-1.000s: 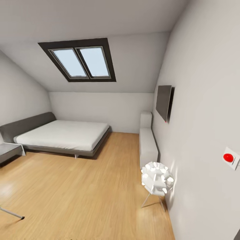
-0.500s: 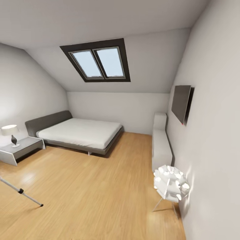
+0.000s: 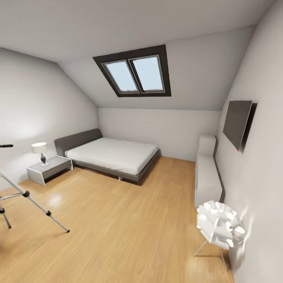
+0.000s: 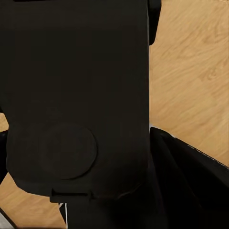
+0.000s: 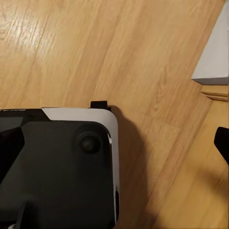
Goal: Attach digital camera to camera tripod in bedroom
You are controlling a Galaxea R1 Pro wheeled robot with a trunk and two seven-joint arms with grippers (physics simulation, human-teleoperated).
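tripod: the camera tripod [image 3: 27,196] is seen at about 8 o'clock in the head view, cut off by the frame, silver legs splayed on the wood floor [image 3: 118,228]
camera: the digital camera can't be made out, so it probably has to be found before anything gets mounted
grippers: fingers can't be judged spread or pressed together; the wrist views are mostly dark robot bodywork over floor
snag risk: a splayed leg could be clipped by the base if the approach is cut close, and the tripod tipped
clutter: nightstand [image 3: 49,169] with table lamp [image 3: 40,151] at 9 o'clock, bed [image 3: 114,156] beyond, spiky floor lamp [image 3: 219,227] at 4 o'clock, easily bumped on a wide swing
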